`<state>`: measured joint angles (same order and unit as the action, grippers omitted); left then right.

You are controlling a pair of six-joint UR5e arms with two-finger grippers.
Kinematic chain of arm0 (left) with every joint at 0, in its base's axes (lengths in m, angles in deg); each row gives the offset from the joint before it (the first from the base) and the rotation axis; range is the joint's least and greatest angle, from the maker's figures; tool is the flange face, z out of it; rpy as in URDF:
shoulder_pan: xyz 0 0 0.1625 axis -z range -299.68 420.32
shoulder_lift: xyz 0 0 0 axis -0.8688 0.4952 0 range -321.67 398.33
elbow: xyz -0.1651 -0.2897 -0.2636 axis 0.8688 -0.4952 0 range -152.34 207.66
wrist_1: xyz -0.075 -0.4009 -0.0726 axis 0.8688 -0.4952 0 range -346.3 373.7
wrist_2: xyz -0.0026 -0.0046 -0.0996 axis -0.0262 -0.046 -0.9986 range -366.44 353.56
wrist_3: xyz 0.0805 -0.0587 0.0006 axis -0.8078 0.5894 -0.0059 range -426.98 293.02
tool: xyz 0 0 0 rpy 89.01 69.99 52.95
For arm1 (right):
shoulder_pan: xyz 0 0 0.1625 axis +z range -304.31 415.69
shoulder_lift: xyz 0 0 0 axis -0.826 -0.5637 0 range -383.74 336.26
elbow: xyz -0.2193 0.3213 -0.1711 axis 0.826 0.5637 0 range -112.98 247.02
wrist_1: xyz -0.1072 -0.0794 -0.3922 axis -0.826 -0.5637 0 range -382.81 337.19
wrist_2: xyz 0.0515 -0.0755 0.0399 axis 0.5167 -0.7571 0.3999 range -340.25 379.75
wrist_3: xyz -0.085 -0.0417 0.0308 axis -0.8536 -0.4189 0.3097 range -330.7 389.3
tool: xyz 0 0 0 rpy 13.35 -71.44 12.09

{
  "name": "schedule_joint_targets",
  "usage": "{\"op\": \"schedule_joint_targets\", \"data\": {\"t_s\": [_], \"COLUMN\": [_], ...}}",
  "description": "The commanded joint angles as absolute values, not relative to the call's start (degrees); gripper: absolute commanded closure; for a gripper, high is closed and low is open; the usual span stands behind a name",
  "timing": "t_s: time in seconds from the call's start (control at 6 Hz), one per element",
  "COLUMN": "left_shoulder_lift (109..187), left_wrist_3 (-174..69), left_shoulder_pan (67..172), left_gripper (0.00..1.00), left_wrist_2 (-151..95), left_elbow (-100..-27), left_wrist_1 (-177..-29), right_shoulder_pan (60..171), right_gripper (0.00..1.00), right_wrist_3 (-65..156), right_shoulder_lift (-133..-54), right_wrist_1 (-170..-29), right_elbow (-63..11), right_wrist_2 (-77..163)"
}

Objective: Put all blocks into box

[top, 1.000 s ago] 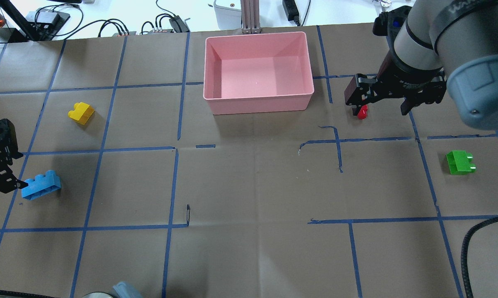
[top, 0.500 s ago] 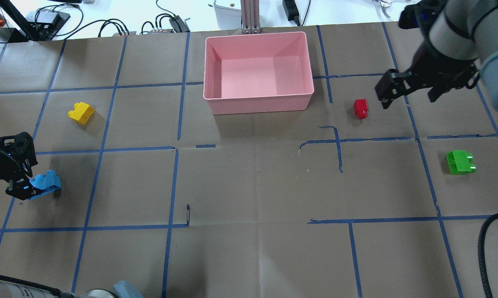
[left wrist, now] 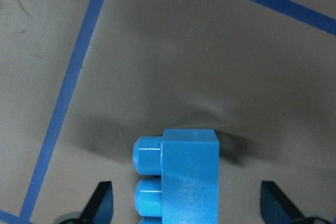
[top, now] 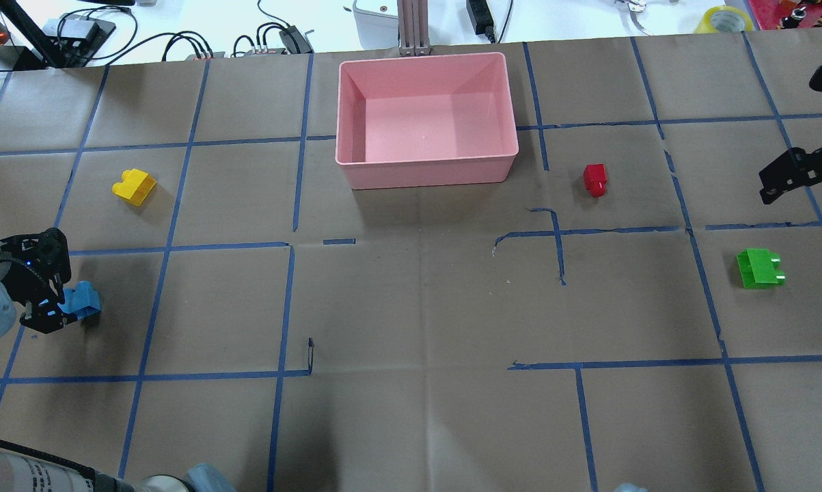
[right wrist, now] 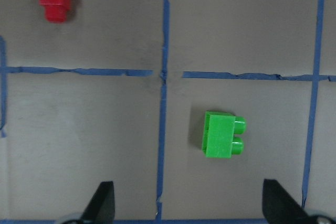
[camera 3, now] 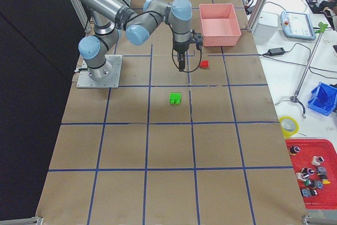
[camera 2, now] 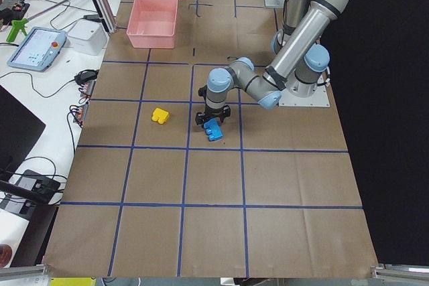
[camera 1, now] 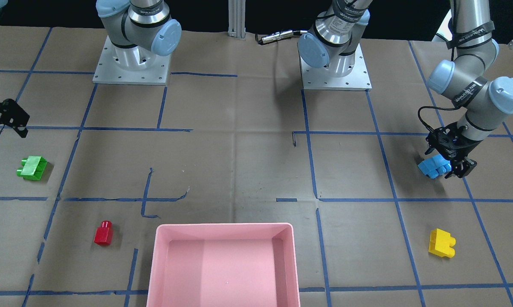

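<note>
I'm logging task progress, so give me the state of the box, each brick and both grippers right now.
pink box: empty
light-blue brick: on the table, not yet gripped
yellow brick: loose on the table
red brick: loose on the table
green brick: loose on the table
left gripper: open, straddling the light-blue brick
right gripper: open, empty
</note>
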<state>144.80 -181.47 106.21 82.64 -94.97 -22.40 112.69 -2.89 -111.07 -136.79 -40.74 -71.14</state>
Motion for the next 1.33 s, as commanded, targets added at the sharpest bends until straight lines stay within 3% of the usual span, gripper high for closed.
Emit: {"op": "schedule_joint_targets", "data": {"t_s": [0.0, 0.33, 0.67, 1.0, 1.17], "left_shoulder_lift": [146.1, 146.2, 146.0, 145.8, 144.6], "left_wrist_3": [-182.0, -182.2, -182.6, -181.7, -178.5], "left_shoulder_pan": [106.1, 105.8, 105.8, 105.8, 105.9], "left_gripper": [0.02, 0.07, 0.35, 0.73, 0.84], "left_wrist_2": [82.5, 82.5, 82.9, 85.1, 85.3], "left_elbow": [-96.7, -96.9, -96.6, -96.4, -96.1], "left_wrist_1": [-19.9, -19.6, -18.7, -17.3, -17.2], "right_shoulder_pan": [107.6, 107.5, 107.6, 107.6, 107.6], "right_gripper": [0.03, 0.08, 0.07, 0.07, 0.07], "right_wrist_3": [-3.7, -3.2, -3.3, -3.8, -3.9], "right_shoulder_lift": [-101.1, -98.6, -98.5, -98.6, -98.5], "right_wrist_1": [-142.4, -151.7, -151.7, -152.3, -152.4], "right_elbow": [-42.1, -44.8, -47.9, -51.0, -50.9], "right_wrist_2": [-70.8, -70.9, -70.9, -71.1, -71.5]}}
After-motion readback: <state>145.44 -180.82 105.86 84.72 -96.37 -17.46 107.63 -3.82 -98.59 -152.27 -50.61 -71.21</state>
